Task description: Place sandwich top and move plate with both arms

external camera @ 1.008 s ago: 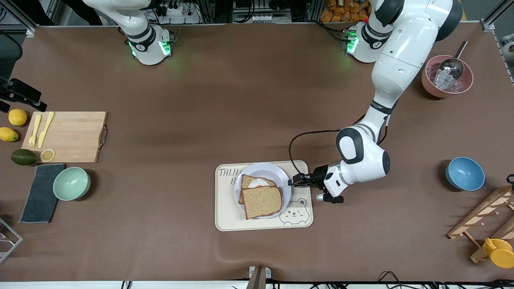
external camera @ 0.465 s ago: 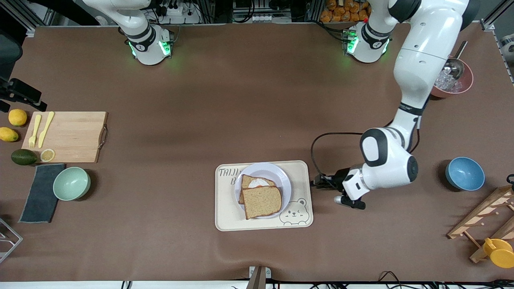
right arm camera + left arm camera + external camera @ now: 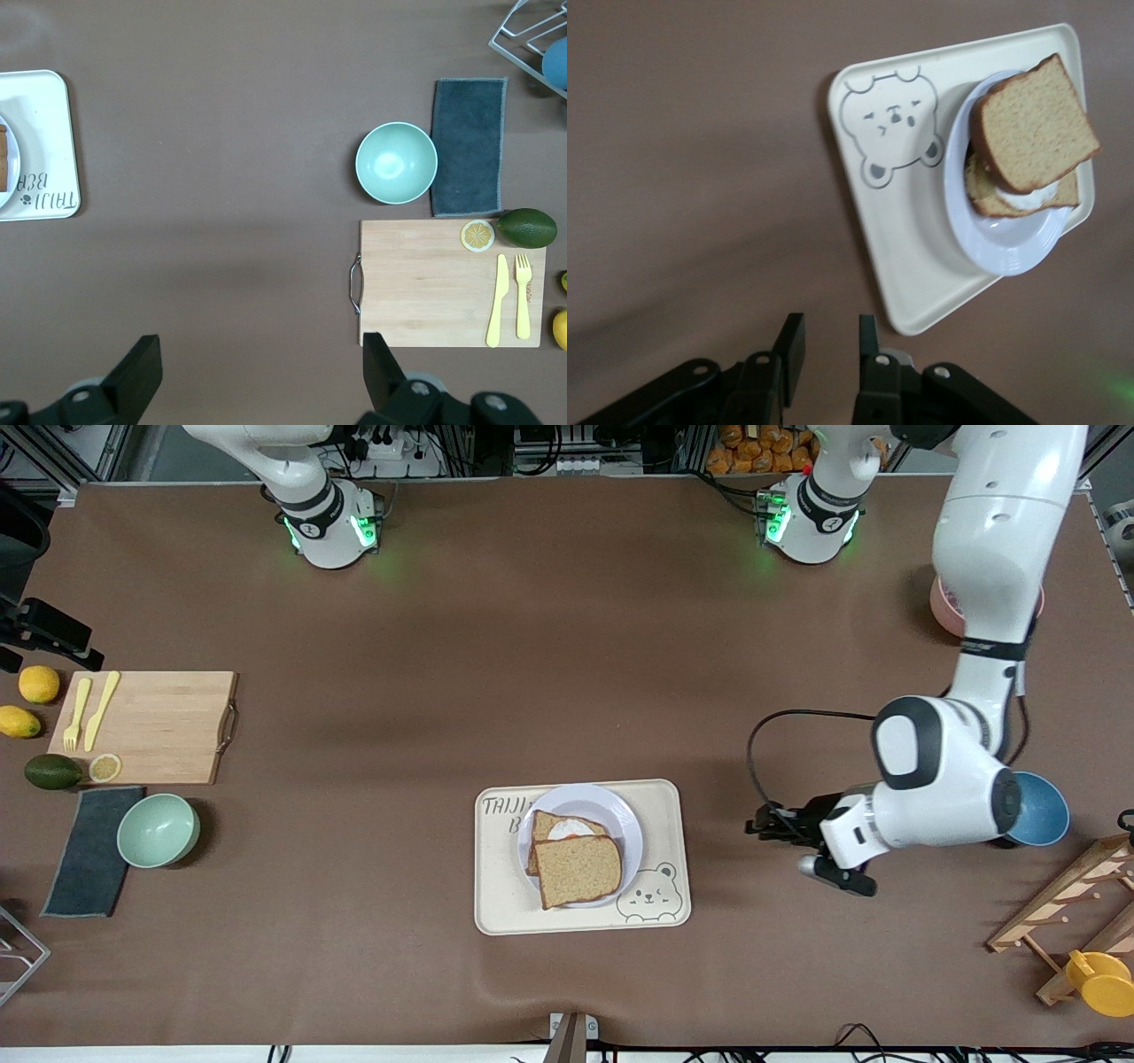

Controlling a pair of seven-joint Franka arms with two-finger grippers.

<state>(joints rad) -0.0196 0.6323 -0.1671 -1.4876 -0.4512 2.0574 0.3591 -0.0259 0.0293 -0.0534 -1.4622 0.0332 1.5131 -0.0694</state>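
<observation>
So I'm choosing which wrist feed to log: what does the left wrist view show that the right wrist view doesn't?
Only the left wrist view shows the sandwich top lying skewed over the egg slice, the whole plate and the tray's bear drawing. Only the right wrist view shows the green bowl, cloth, cutting board and avocado. Both show the cream tray.

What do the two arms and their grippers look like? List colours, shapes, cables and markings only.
Both arms are glossy white with rounded shells, black joint bands and green lights glowing at their bases. The left arm has a black-capped elbow, a grey wrist and a loose black cable looping to the left gripper, which is black. The right gripper is black too, with flat wedge-shaped jaws.
</observation>
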